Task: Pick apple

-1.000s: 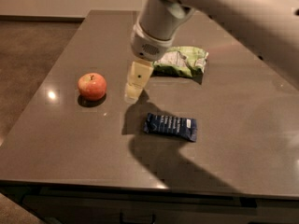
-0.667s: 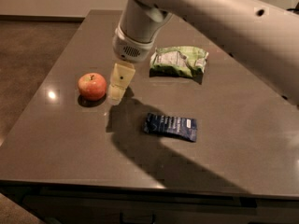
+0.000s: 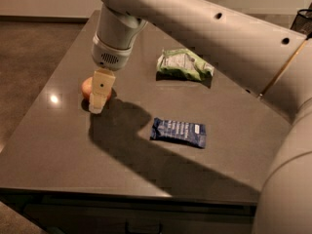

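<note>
Hidden stuff first. My gripper [image 3: 97, 103] hangs at the left side of the table [image 3: 53, 150], right in front of the apple [image 3: 87, 87], and covers most of it. Only an orange-red sliver of the apple shows at the gripper's left edge, plus a trace at its right. Jaws: can't tell whether they are apart, together or clamped, as only one cream face with a dark dot is toward the camera. Contact between gripper and apple can't be judged either.

The apple sits on the tabletop, left of centre and well left of both packets. Its stem is not visible, so I can't say which way it points. The showing part is rounded, with no long axis to read.

My arm [image 3: 204, 28] comes in from the right and fills the top and right edge, cut off by the frame. The grey wrist [image 3: 114, 38] points down over the apple. The arm's shadow [image 3: 126, 135] falls dark across the middle of the table, from the gripper toward the near right.

The green snack bag [image 3: 184, 65] lies far right of the gripper, long axis left-right, label unreadable. The dark blue packet [image 3: 178, 131] lies nearer, also left-right, print too small to read. A dark object [image 3: 304, 21] at the far right corner is cut off and unidentifiable. The near table edge is dim.
</note>
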